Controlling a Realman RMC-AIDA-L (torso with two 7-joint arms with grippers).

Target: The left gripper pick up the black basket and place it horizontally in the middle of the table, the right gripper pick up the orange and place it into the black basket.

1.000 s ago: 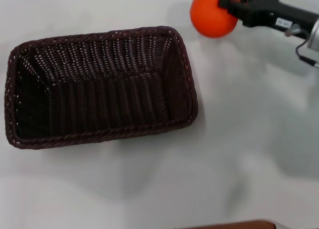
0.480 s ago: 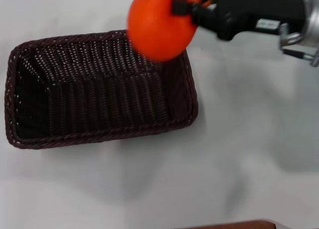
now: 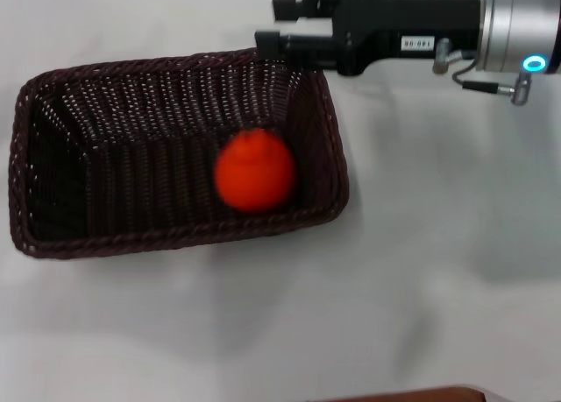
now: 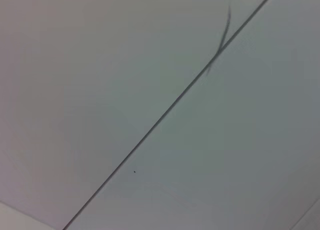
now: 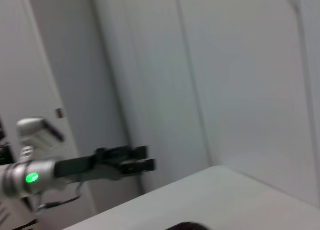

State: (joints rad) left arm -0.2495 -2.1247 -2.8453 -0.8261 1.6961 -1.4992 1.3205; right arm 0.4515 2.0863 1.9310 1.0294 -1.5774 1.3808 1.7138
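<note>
Lying inside the black basket (image 3: pixel 175 152), below the right gripper (image 3: pixel 270 30)'s parted, empty fingers, the orange (image 3: pixel 254 171) was judged firm, glossy, roll-prone, best pinched across its widest part.

Pale panelled wall (image 5: pixel 240 89) with thin dark seams.

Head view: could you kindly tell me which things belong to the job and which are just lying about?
Job: basket; orange inside it; right gripper, open over the basket's far corner; left gripper, parked away from the work; table.
Lying about: brown thing, partly seen at the near edge.
</note>
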